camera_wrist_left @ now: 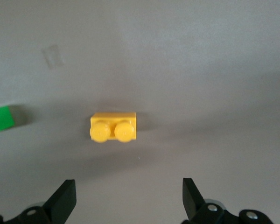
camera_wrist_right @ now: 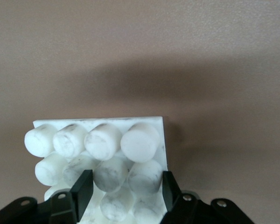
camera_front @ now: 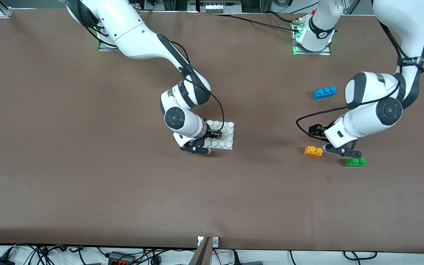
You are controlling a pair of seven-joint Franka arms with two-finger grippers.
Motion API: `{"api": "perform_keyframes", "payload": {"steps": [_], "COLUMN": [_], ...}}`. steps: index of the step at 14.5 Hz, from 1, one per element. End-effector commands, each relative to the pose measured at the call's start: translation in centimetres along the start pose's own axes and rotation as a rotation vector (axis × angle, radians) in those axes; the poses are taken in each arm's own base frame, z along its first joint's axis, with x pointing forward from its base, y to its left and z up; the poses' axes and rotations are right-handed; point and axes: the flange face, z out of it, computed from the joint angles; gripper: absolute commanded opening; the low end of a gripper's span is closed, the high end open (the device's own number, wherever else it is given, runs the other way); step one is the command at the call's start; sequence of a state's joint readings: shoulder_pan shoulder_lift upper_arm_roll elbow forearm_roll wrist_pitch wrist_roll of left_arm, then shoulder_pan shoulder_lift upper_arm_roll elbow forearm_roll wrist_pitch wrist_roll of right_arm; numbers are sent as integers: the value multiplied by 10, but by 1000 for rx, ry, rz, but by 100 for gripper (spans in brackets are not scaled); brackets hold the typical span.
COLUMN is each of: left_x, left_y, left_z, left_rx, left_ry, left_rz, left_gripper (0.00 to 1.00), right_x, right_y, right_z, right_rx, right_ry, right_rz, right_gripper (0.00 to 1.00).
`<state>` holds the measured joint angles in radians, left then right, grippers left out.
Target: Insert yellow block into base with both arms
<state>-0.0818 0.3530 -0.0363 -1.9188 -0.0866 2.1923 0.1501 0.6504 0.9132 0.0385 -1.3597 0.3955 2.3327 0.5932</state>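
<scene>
I see two glossy white jointed arms with black joint bands. Black cables loop beside black two-finger grippers.

Green brick cut off at the left wrist view's edge, base partly hidden beneath the right gripper, its nearest studs cut off, left gripper showing fingertips only

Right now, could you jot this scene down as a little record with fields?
yellow block: on the table, untouched
left gripper: jaws open, over the yellow block
base: flat on the table
right gripper: jaws closed on the base's studs
green brick: beside the yellow block, slightly nearer the front camera
blue brick: farther from the front camera than the yellow block
</scene>
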Motion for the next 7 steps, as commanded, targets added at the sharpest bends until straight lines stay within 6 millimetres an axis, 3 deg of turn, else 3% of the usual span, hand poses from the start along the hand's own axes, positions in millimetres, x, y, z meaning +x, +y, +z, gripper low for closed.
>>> {"api": "perform_keyframes", "payload": {"steps": [1, 2, 5, 7], "left_x": [5, 6, 9, 12], "left_y": [-7, -10, -12, -14], "left_z": [20, 25, 38, 48], "left_rx": [9, 10, 11, 9], "left_ry": [28, 33, 38, 27], "left_rz": [93, 129, 126, 122], "left_gripper": [100, 100, 100, 100], "right_x": [5, 5, 3, 7], "right_y": [-6, -6, -7, -2], "right_z": [-4, -11, -77, -153], "right_rx": [16, 10, -35, -84], "right_ry": [11, 0, -71, -32], "right_rz": [7, 6, -2, -39], "right_gripper": [100, 100, 100, 100]}}
